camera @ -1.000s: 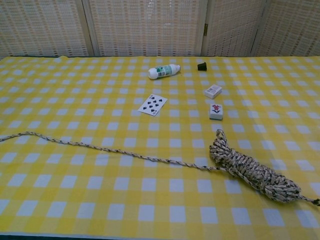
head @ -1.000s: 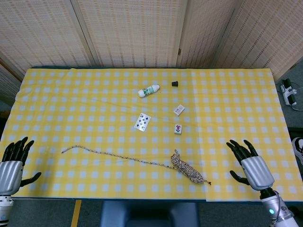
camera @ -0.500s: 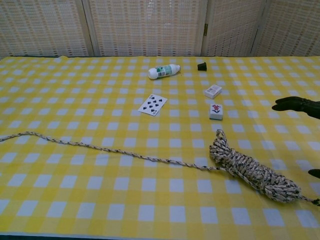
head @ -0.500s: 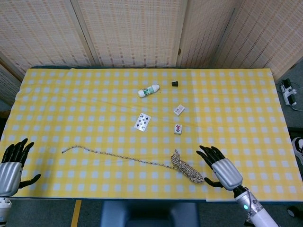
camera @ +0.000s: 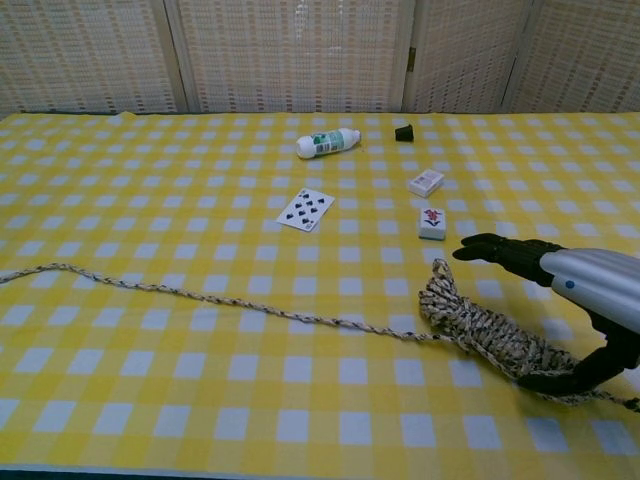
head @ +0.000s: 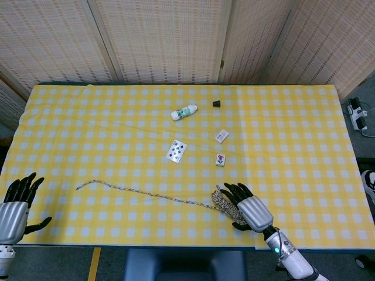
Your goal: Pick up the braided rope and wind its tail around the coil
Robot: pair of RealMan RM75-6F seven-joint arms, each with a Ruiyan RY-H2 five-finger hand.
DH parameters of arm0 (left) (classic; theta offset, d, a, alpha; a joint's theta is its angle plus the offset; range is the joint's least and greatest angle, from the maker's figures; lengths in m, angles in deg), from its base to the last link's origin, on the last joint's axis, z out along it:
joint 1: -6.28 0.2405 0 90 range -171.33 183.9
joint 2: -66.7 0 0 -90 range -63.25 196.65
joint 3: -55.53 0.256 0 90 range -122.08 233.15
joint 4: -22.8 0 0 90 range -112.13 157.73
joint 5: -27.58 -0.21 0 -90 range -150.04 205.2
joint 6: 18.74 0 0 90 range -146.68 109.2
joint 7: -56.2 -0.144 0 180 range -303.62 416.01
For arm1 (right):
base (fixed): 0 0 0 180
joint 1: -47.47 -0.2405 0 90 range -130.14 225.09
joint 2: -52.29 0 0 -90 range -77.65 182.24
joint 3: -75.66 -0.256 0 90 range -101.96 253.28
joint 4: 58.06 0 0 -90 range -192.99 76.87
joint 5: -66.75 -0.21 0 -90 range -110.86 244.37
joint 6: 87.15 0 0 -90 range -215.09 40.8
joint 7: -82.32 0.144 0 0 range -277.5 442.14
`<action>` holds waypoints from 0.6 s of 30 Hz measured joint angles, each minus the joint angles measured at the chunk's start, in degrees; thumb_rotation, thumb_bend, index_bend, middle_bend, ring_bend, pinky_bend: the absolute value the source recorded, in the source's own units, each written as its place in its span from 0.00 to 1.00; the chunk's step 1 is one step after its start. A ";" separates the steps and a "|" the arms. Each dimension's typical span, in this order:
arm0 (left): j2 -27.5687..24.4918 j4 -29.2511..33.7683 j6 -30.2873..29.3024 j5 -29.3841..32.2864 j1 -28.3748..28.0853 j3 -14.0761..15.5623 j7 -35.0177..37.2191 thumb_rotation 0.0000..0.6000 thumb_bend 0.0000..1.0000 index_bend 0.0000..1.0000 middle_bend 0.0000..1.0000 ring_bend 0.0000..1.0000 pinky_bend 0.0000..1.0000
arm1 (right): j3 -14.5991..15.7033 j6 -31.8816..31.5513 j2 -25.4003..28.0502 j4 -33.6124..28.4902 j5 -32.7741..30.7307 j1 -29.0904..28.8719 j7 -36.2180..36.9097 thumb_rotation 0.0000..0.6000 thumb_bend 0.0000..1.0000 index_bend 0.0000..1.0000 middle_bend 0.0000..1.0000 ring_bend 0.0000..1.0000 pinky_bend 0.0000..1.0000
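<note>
Right robot hand [camera: 575, 300] hovers over the coil [camera: 490, 335] at the bench's 5 o'clock, fingers apart, empty — close squarely around the bundle's middle; tail [camera: 200, 295] trails toward 9 o'clock.

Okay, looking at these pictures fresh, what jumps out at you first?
The bright yellow checked tablecloth fills the scene, and near its front edge the right hand hangs, fingers spread, over the coiled end of a braided rope whose tail trails off to the left. Farther back lie a playing card, a white bottle and a few small pieces. The left hand waits open at the front left corner.
</note>
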 measured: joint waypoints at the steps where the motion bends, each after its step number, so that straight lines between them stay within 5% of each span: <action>1: 0.02 -0.03 0.06 0.00 -0.01 0.01 0.03 1.00 0.17 0.13 0.01 0.01 0.00 | 0.09 0.21 -0.46 0.56 -0.25 -0.15 -0.27 1.00 0.24 0.00 0.00 0.00 0.00; 18: 0.41 -0.66 1.23 0.35 -0.46 0.03 0.35 1.00 0.17 0.13 0.01 0.01 0.00 | -3.34 0.65 1.75 3.38 -8.22 -1.06 -4.55 1.00 0.23 0.00 0.01 0.07 0.00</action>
